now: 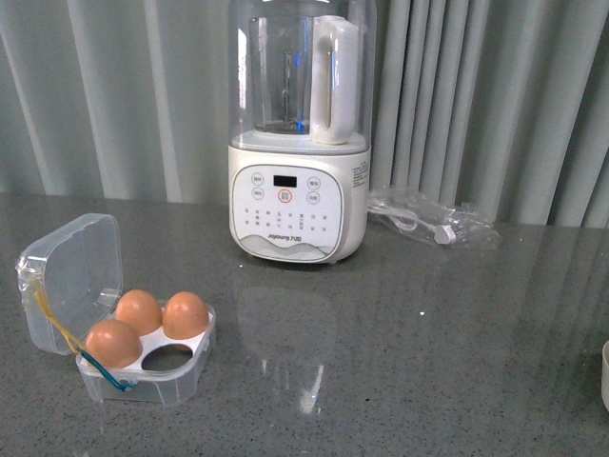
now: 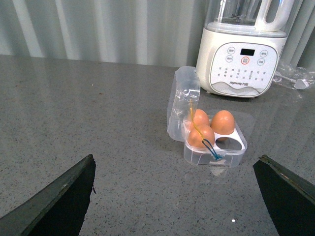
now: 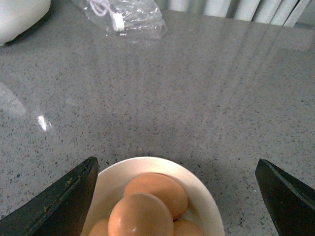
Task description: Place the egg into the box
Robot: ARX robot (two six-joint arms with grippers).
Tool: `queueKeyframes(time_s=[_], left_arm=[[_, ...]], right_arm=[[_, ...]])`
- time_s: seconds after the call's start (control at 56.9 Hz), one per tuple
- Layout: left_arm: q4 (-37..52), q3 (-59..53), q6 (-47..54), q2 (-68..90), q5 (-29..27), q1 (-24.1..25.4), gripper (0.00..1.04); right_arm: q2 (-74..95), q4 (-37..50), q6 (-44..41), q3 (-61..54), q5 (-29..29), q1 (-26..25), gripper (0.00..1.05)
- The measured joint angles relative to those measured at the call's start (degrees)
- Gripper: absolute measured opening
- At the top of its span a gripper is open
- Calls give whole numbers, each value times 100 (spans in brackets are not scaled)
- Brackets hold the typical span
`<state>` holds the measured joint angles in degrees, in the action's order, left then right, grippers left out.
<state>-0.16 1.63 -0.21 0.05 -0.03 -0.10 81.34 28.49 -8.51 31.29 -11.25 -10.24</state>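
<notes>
Trainee: right gripper first. How does it stand?

Operator: Jaws spread wide, nothing between them, hanging above the heap of eggs in the cream bowl. The top egg lies between the two fingers and nearer the wrist.

Trainee: So the step is the pick?

Operator: I judge so. Centre on that top egg, come straight down, and close gently across its narrow girth. A shell is smooth and brittle, so a skewed grip could squirt it out or knock its neighbours.

Trainee: And the target?

Operator: The box sits in front of the blender and off to its left, lid tipped open. Three eggs are seated. The empty slot is in the row farther from the blender. The bowl lies well to the blender's right, so the carry crosses in front of it.

Trainee: The arms themselves?

Operator: Neither shows from the body camera. The right wrist looks down at a slant over the bowl. The left gripper is also wide and empty, held above bare table and facing the box, with the blender beyond.
</notes>
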Motion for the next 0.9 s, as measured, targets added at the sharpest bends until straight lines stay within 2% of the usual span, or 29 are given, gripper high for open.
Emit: queueKeyframes(time_s=[0.316, 0.896], left_arm=[[0, 0, 0, 0, 0, 0, 98], [0, 0, 0, 0, 0, 0, 98]], right_arm=[[487, 516, -9, -96, -372, -15, 97], [831, 752, -33, -267, -402, -210, 97]])
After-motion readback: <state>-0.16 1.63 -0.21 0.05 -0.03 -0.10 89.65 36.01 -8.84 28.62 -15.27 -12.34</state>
